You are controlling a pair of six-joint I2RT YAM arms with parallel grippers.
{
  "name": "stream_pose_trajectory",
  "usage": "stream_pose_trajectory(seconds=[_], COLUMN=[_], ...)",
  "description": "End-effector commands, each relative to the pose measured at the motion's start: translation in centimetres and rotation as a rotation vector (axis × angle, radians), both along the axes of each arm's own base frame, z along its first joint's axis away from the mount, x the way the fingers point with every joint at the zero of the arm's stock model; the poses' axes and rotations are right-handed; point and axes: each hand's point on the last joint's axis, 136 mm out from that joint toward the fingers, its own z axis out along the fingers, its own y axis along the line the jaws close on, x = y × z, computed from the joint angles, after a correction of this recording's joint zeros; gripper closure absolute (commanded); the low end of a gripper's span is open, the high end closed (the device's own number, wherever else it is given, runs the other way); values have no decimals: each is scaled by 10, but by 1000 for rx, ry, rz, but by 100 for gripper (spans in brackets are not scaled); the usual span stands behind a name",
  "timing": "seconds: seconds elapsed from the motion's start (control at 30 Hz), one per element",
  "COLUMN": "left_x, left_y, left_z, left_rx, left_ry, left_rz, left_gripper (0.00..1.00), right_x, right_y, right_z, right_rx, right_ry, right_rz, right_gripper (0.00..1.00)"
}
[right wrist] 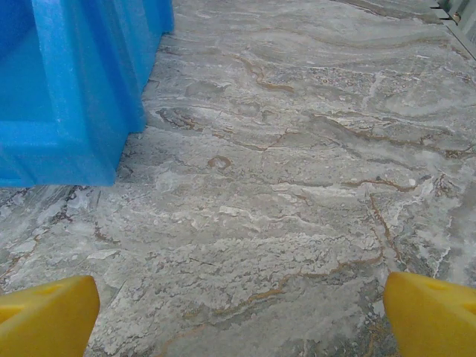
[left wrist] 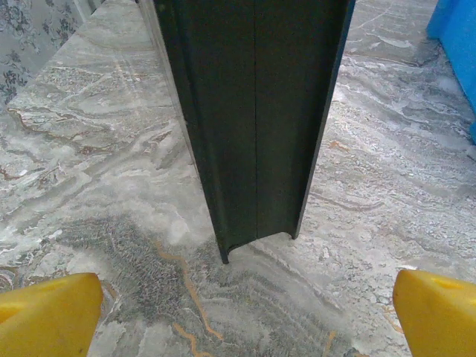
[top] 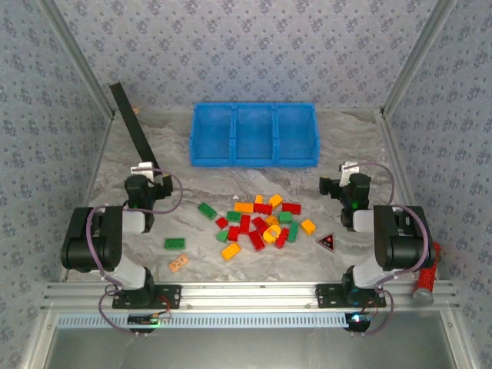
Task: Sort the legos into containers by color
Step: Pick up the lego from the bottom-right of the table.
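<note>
Many light, rigid red, green, yellow plastic bricks (top: 257, 223), likely pinchable across flat sides; left end effector (left wrist: 238, 316), right end effector (right wrist: 238, 312) agape.

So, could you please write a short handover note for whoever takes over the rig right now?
Left gripper: open, empty, low over the table, facing a black bar.
Right gripper: open, empty, near the right front corner of the blue bin.
Legos: all on the table, most in one pile between the arms; one green brick lies apart, nearer the left arm.
Containers: the bin's three compartments look empty from above.
Done: nothing sorted yet.
Left: every red, green and yellow-orange brick.
</note>
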Motion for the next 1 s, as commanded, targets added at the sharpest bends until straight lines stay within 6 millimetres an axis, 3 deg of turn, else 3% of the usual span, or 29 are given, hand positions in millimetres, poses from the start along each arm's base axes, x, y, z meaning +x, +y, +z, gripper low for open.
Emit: stream_pose_trajectory(seconds=[0.0,0.97], left_x=[8,8], left_y=[0,0], left_z=[13,13], left_rx=[9,-3], left_ry=[-48,-47], left_rz=[0,-11], left_gripper=[0,0], right_x=[5,4], right_y=[-2,-3], right_z=[12,11], right_rx=[5,6], right_ry=[-41,-38], right_rz=[-17,-17], right_gripper=[0,0])
